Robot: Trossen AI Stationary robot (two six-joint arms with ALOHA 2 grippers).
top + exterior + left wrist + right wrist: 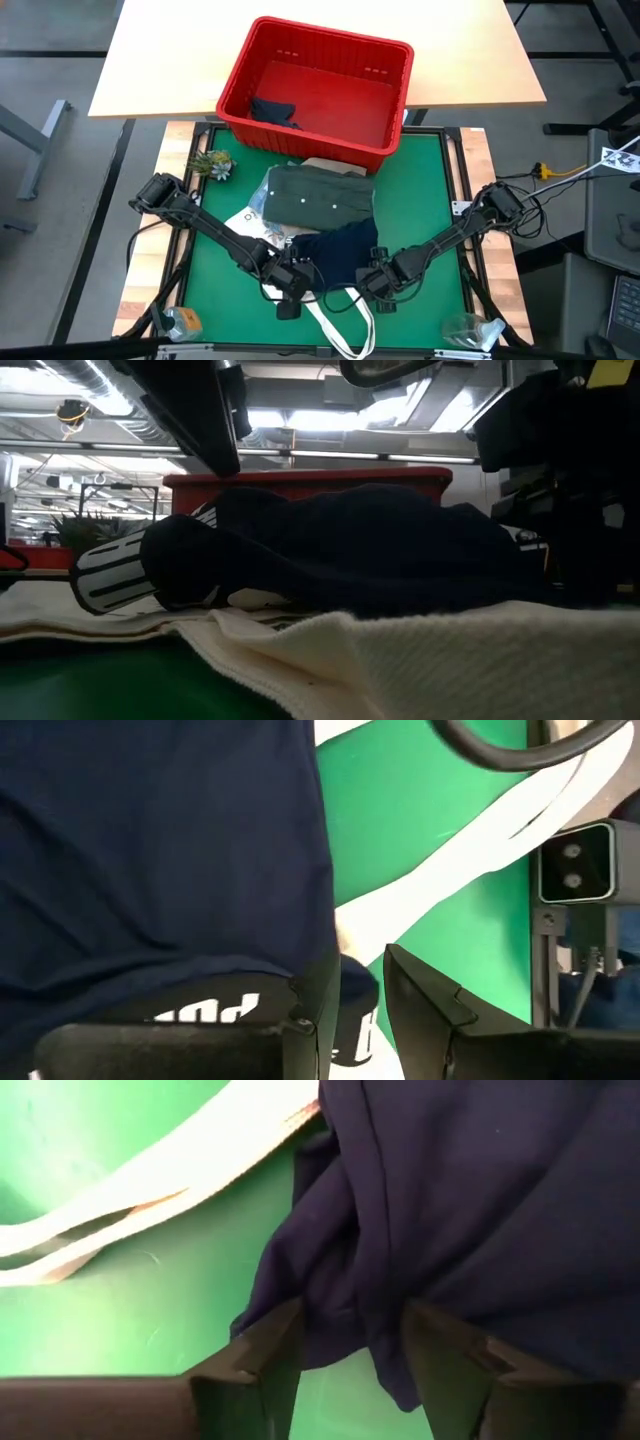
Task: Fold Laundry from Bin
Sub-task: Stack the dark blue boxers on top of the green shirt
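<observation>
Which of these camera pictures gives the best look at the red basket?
The high view: it shows the whole red basket from above, with one dark garment lying inside. The low view catches only its rim behind the navy cloth. Neither wrist view shows it.

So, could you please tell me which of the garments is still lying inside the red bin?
The small dark garment in the bin. The olive shirt and navy shorts lie out on the green mat.

Grey floor [60,70], pale wooden table [180,60], bright ceiling lights [300,420].
</observation>
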